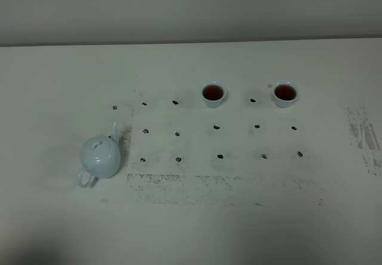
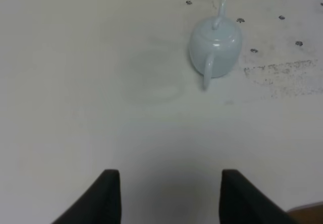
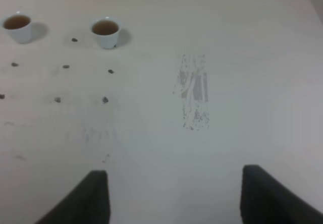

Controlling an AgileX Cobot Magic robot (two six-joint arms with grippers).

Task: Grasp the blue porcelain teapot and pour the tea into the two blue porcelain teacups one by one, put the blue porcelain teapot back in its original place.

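Observation:
The blue porcelain teapot (image 1: pixel 101 157) stands upright on the white table at the left, handle toward the front, spout toward the back; it also shows in the left wrist view (image 2: pixel 215 46). The two blue porcelain teacups stand at the back, one in the middle (image 1: pixel 213 94) and one to its right (image 1: pixel 285 95); both hold dark tea. They also show in the right wrist view (image 3: pixel 18 27) (image 3: pixel 106 32). My left gripper (image 2: pixel 169 196) is open and empty, well short of the teapot. My right gripper (image 3: pixel 174 196) is open and empty, far from the cups. Neither gripper shows in the exterior high view.
The white table (image 1: pixel 191 217) carries a grid of small dark marks (image 1: pixel 217 127) between teapot and cups. Scuffed grey patches lie along the front of the grid (image 1: pixel 227 187) and at the right (image 1: pixel 364 136). A wall runs behind the table's far edge.

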